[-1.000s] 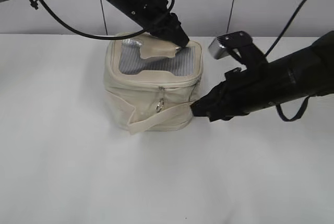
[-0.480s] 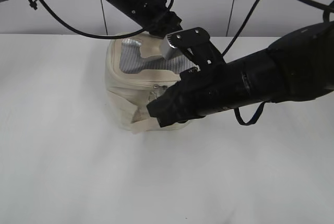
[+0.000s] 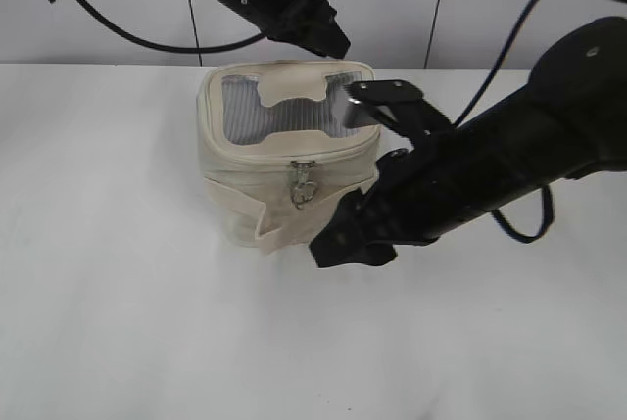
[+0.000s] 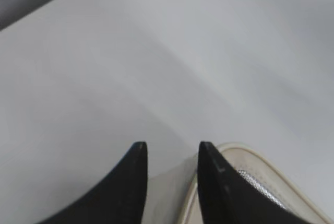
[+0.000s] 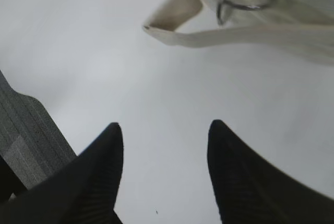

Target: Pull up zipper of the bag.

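Your bag [image 3: 284,170] is sitting toward the far edge of the table [image 3: 118,322], roughly mid-width, upright with the mesh lid facing up. The strap band [image 3: 257,226] wraps the body and its loose end sticks out at the near-left corner of the bag. On the front face, the zipper [image 3: 303,183] has its silver sliders hanging together just under the lid seam, with the ring pulls dangling down.

Your right gripper [image 3: 345,244] is low beside the bag's front right corner, just off the fabric, pointing left and down toward the table. From its wrist cam the right gripper [image 5: 164,148] has its two fingers spread apart with only bare table between them, so it's open and not holding anything. A ring pull [image 5: 242,0] and the strap end show at the top of that view, well clear of the fingertips.

Your left gripper [image 3: 328,43] is up behind the bag's far right corner, above the lid. In its wrist view the left gripper [image 4: 169,151] has a narrow gap between the fingers, nothing pinched, with the lid rim [image 4: 250,156] just beside the right finger.
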Robot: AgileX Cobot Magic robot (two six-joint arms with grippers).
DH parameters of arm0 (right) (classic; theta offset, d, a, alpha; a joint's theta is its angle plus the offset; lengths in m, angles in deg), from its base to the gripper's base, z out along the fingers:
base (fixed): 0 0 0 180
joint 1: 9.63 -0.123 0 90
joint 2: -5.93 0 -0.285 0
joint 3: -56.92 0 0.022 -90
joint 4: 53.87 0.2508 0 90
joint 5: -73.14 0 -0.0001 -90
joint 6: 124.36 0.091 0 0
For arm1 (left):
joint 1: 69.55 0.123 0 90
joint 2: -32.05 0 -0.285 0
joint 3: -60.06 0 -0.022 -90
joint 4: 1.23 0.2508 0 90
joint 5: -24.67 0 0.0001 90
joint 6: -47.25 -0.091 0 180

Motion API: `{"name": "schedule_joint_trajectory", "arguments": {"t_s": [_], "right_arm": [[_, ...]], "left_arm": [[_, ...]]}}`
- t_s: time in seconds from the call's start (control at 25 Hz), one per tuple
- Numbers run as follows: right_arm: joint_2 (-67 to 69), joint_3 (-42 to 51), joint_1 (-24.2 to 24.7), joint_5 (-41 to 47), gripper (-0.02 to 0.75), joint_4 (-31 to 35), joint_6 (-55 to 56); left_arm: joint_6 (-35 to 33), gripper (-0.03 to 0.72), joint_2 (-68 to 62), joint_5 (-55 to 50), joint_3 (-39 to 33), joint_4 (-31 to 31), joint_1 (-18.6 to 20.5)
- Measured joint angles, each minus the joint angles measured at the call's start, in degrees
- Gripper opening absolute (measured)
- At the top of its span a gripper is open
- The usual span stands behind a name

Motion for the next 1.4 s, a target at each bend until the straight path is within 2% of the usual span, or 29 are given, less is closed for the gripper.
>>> {"name": "schedule_joint_trajectory", "arguments": {"t_s": [0.16, 0.36, 0.48, 0.68, 0.88, 1.0, 1.12, 1.28, 1.4], "right_arm": [[-5.62, 1.5, 6.04, 3.76, 0.431, -9.79, 10.86], [-14.12, 3.75, 13.01, 9.14, 0.427, -21.41, 23.2], [-19.06, 4.02, 13.81, 13.98, 0.422, -29.89, 30.89], [-28.4, 4.8, 13.81, 21.81, 0.423, -40.37, 38.51], [-42.0, 11.25, 13.81, 27.67, 0.423, -45.09, 40.79], [-51.51, 16.17, 13.81, 30.57, 0.423, -47.12, 41.82], [-62.36, 20.06, 13.81, 32.52, 0.422, -48.05, 42.22], [-74.4, 20.98, 13.81, 32.8, 0.422, -48.17, 42.98], [-81.98, 21.03, 13.81, 32.87, 0.421, -48.22, 43.69]], "left_arm": [[5.15, 0.237, 5.38, 0.51, -0.2, 5.65, 0.65], [13.6, 0.229, 13.32, 0.11, -4.51, 16.87, 0.65], [16.55, 0.228, 19.3, 0.74, -12.53, 19.49, 0.65], [20.17, 0.228, 36.75, 7.67, -34.96, 22.43, 0.6], [27.09, 0.228, 62.19, 12.08, -59.89, 27.43, 0.6], [29.66, 0.228, 80.51, 10.17, -70.63, 30.59, 0.6], [33.45, 0.243, 98.47, 4.06, -77.62, 33.98, 0.66], [36.22, 0.356, 116.31, -5.44, -84.06, 38.64, 1.04], [36.67, 0.393, 126.68, -9.71, -86.71, 39.25, 1.04]]}}
